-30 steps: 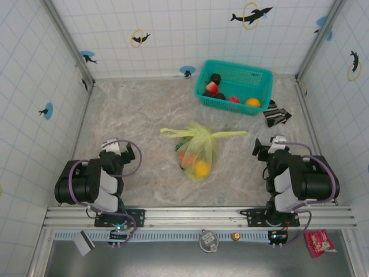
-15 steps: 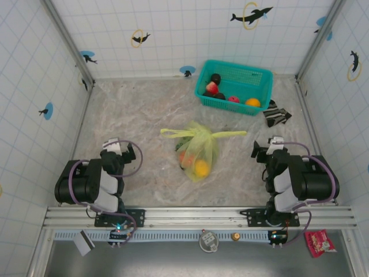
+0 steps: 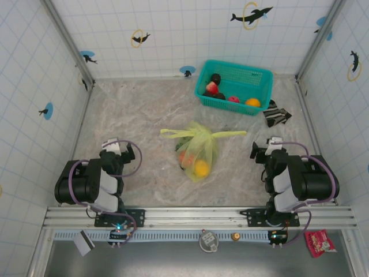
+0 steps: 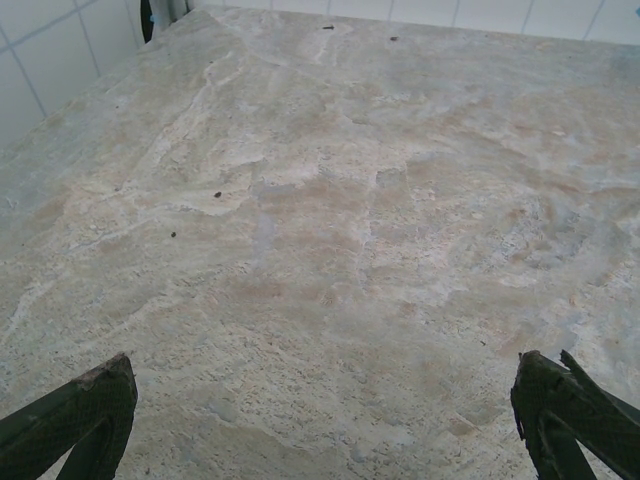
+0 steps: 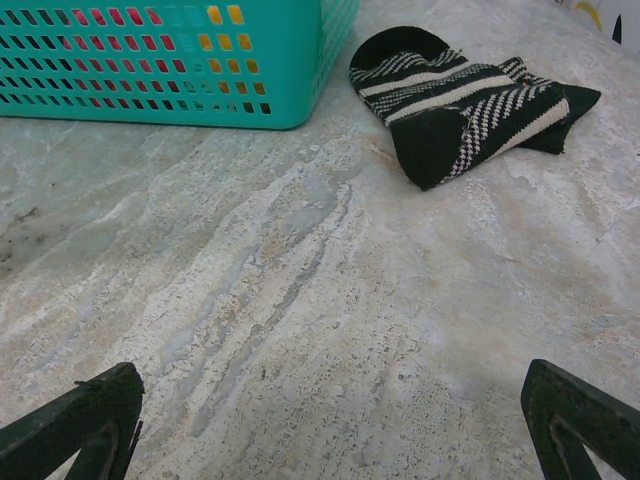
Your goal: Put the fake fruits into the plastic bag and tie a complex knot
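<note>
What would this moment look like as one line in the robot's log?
left fingers open, empty | right fingers open, empty | bag mid-table, fruit inside, neck bunched | basket holds fruit

I record this as a robotics test cell: my left arm (image 3: 87, 184) and right arm (image 3: 305, 182) are bolted to an aluminium rail (image 3: 196, 216) at the near edge of a marble-patterned table top (image 3: 138, 115), with cables (image 3: 136, 157) looping over them. The work area is boxed in by white tile-printed wall panels (image 3: 173, 34) bearing dolphin decals (image 3: 251, 15), held by bare metal corner posts (image 3: 68, 40). The contents are staged props: fake fruits (image 3: 212, 88) in a teal basket (image 3: 236, 64) and a striped cloth (image 3: 277, 113) near it.
</note>
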Robot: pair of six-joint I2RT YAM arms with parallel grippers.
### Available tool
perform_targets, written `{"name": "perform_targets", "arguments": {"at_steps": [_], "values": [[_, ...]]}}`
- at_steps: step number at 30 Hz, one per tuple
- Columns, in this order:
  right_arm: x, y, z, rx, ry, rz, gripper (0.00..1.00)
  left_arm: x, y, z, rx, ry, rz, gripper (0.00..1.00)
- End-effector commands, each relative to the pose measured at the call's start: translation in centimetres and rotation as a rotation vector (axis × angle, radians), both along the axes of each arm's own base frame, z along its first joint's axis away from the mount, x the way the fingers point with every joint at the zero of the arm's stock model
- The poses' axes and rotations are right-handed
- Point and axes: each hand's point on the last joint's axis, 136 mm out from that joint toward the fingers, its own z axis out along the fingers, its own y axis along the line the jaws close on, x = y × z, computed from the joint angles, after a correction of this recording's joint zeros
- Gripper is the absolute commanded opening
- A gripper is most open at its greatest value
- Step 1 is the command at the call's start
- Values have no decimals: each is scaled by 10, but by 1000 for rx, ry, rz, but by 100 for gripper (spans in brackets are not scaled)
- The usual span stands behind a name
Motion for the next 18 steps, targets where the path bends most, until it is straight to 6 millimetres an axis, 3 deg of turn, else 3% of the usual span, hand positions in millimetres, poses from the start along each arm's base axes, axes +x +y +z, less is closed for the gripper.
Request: {"name": "perform_targets", "arguments": {"at_steps": [1,18], "values": [[2,-2,6,-11,-23,-9,100,0,0,6,12,-25,6,98],[2,-2,6,-11,-22,-9,100,1,-1,4,-7,-19,-7,98]]}}
